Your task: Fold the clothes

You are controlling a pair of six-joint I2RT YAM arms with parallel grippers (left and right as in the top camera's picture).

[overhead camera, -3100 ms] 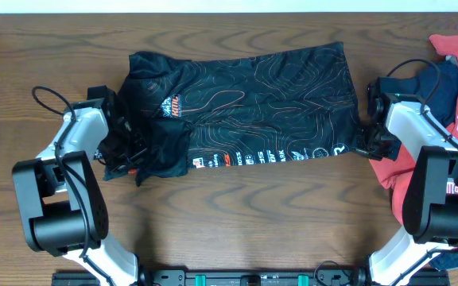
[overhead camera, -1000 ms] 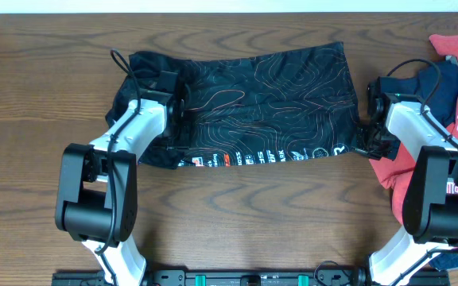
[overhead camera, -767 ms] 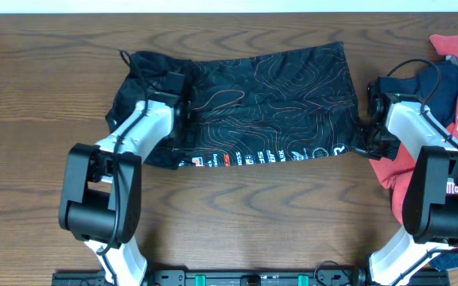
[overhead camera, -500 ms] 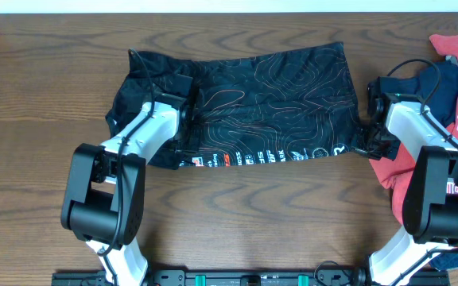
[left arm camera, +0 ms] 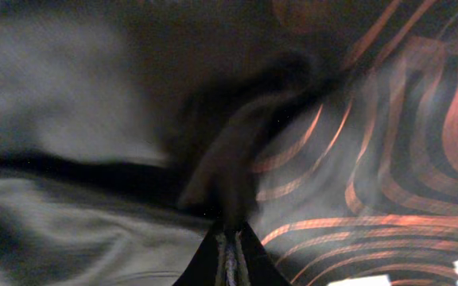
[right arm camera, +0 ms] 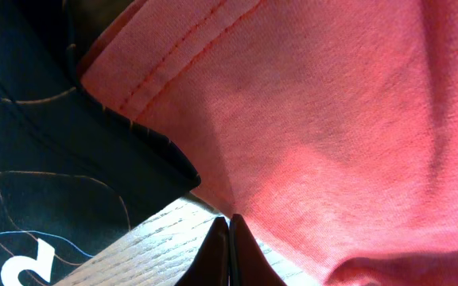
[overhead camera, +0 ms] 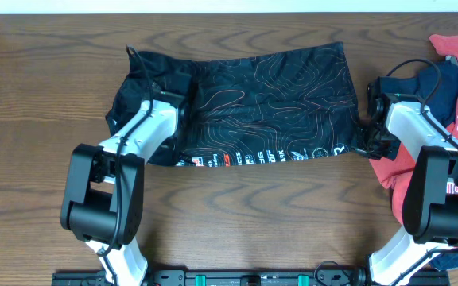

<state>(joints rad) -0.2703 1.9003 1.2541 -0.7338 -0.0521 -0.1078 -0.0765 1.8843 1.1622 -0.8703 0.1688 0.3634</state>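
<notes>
The black jersey (overhead camera: 269,103) lies spread across the far middle of the wooden table (overhead camera: 237,222), its row of white logos along the near edge and its orange contour lines facing up. The left gripper (left arm camera: 230,238) sits on the jersey's left part, its fingers pressed together with a raised ridge of the dark fabric running into the tips, so it is pinching the cloth. The right gripper (right arm camera: 229,230) is down at the jersey's right near corner, fingers closed tight with nothing seen between them, tips at the edge of the red T-shirt (right arm camera: 332,119). A navy T-shirt (overhead camera: 434,83) is heaped with the red one at the table's right side.
</notes>
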